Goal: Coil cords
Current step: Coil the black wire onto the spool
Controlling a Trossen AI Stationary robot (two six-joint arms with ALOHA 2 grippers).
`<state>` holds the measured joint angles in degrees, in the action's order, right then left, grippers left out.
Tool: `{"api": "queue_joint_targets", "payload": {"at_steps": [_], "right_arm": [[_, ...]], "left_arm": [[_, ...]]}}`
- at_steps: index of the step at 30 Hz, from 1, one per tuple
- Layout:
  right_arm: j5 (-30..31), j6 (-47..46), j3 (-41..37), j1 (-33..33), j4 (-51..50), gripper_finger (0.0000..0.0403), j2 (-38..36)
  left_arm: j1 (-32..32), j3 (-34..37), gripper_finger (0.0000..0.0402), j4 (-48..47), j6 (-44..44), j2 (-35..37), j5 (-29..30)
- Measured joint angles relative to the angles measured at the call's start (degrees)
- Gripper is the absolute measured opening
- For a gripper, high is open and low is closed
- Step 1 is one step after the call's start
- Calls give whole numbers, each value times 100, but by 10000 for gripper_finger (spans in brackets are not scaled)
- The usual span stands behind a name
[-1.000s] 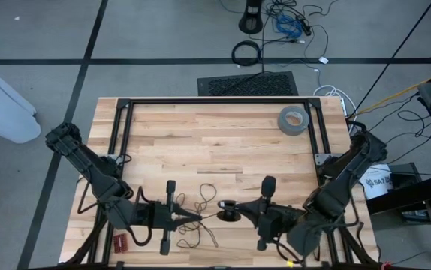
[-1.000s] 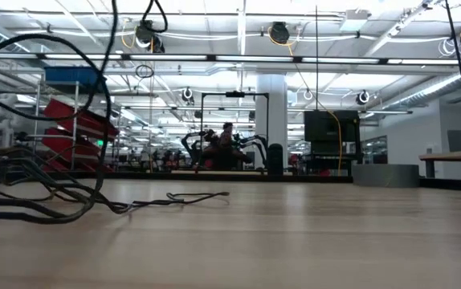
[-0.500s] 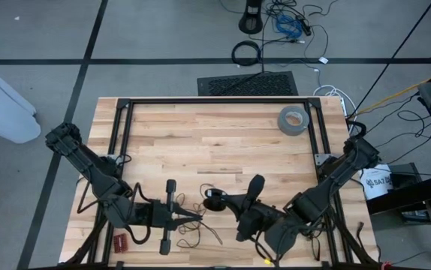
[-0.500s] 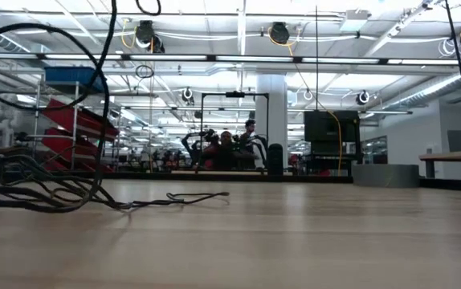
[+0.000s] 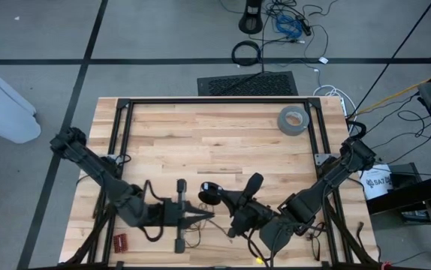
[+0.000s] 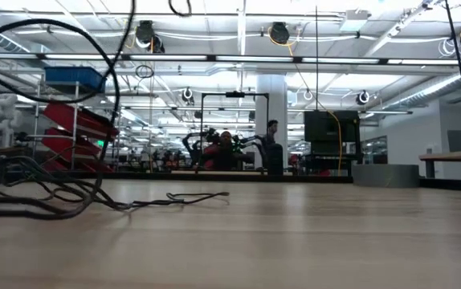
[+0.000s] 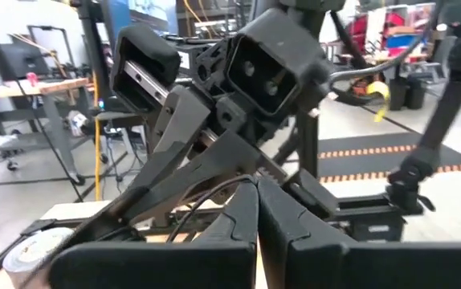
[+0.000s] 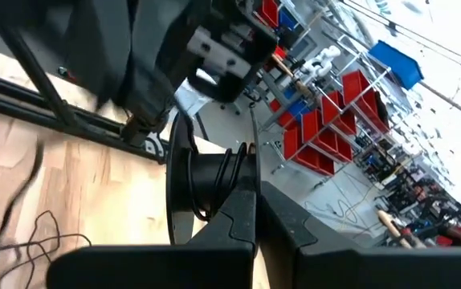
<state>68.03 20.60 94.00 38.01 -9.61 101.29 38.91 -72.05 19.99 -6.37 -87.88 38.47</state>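
Wooden table (image 5: 223,142) lies mostly bare; both closed end effectors crowd its near edge over cords (image 5: 193,238).

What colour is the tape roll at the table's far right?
Grey tape roll, best seen in the high view.

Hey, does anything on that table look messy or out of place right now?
Yes. The thin black cord lies in loose, tangled loops near the table's front edge, not coiled. The left gripper and right gripper, both shut, are well above it. The grey tape roll sits apart near the far right corner.
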Motion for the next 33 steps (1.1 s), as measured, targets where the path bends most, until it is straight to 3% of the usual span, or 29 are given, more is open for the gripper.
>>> {"api": "queue_joint_targets", "payload": {"at_steps": [12, 28, 33], "right_arm": [[174, -190, 0, -47, -30, 0, -2], [245, -236, 0, 30, 2, 0, -63], [247, -235, 0, 30, 2, 0, -67]], "left_arm": [[-502, 0, 1, 387, -188, -489, -3], [-514, 0, 24, 147, -300, -500, -225], [-502, 0, 63, 151, -284, -498, -394]]}}
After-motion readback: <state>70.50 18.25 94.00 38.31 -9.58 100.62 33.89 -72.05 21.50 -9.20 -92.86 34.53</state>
